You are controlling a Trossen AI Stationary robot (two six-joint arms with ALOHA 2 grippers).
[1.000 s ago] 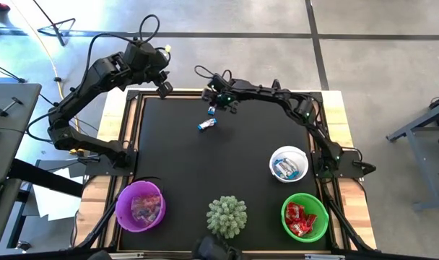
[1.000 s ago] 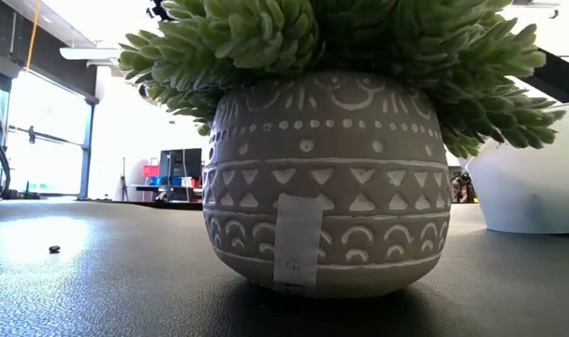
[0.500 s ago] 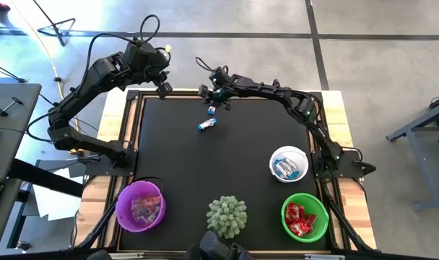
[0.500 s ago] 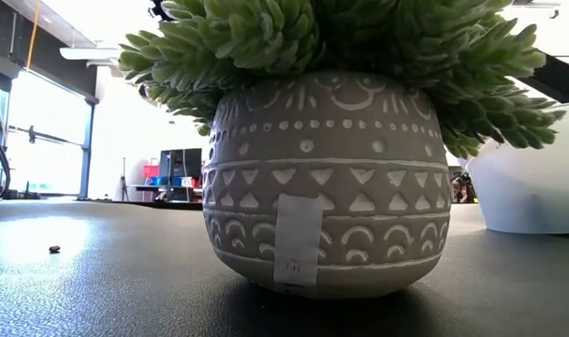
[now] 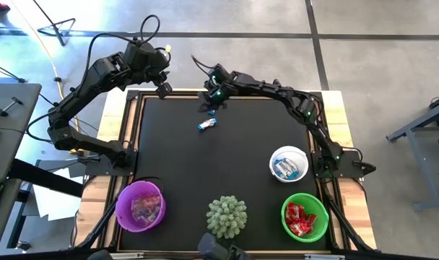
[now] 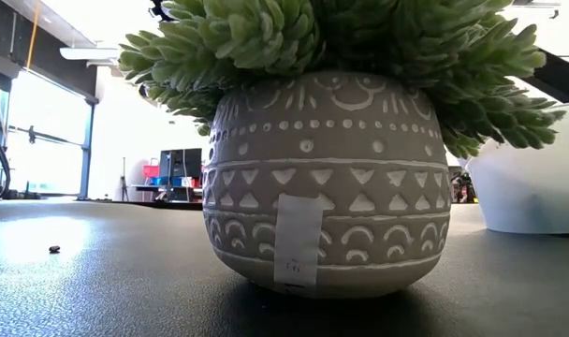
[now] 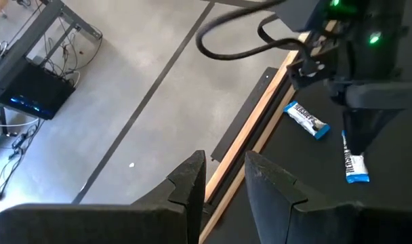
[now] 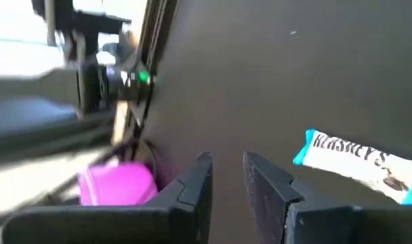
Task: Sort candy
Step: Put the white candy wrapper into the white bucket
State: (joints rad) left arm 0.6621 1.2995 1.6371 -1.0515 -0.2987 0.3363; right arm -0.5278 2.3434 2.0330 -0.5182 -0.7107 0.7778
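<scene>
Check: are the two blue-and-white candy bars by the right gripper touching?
Apart. The left wrist view shows a strip of black mat between the first candy bar and the second candy bar.

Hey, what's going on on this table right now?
Two robot arms are sorting candy. The right gripper hovers at the mat's far edge beside two blue-and-white candies; its fingers stand slightly apart with nothing between them. The left gripper waits open past the far left corner. Other candy already sits in the purple bowl, white bowl and green bowl.
</scene>
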